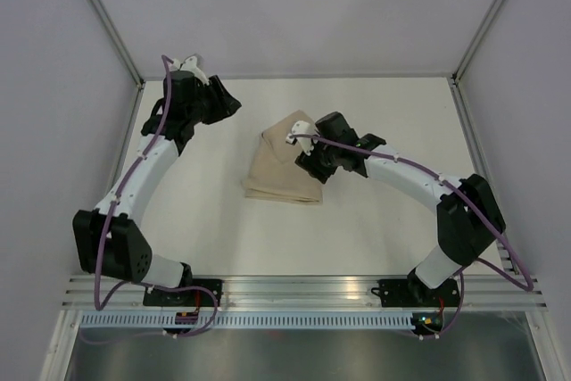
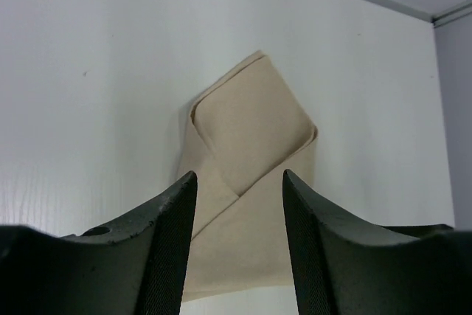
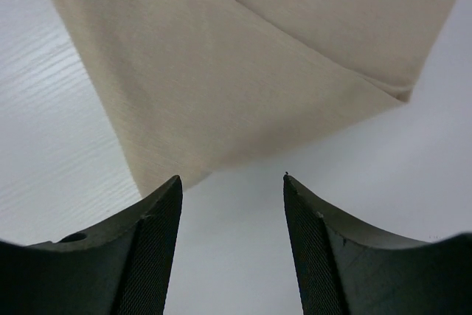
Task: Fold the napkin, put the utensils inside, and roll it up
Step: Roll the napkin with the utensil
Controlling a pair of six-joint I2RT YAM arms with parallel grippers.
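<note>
the right tool (image 3: 232, 182) fills the bottom of its own view, jaws standing wide with only bare bench (image 1: 375, 220) showing between them, holding nothing. just past its tips lies the near edge of the napkin (image 3: 243, 71), a smooth tan sheet with a second layer lapped over it near the top of the view. the left tool (image 2: 240, 182) is likewise wide and empty; the cloth seen through its gap lies beyond it, not in it. from above, this tool hangs near the far left of the bench, apart from the cloth, while the right one sits over the napkin's right side. the napkin lies mid-bench between the arms, folded into a layered shape with overlapping flaps and one corner pointing to the far side. no utensils show in any view. the cloth looks light, thin and limp, so it should sag from any single hold and its layers will likely slide over each other. its matte weave should grip well. the best hold is probably a free corner or the folded edge, pinched through all layers with the tips low at the bench.
</note>
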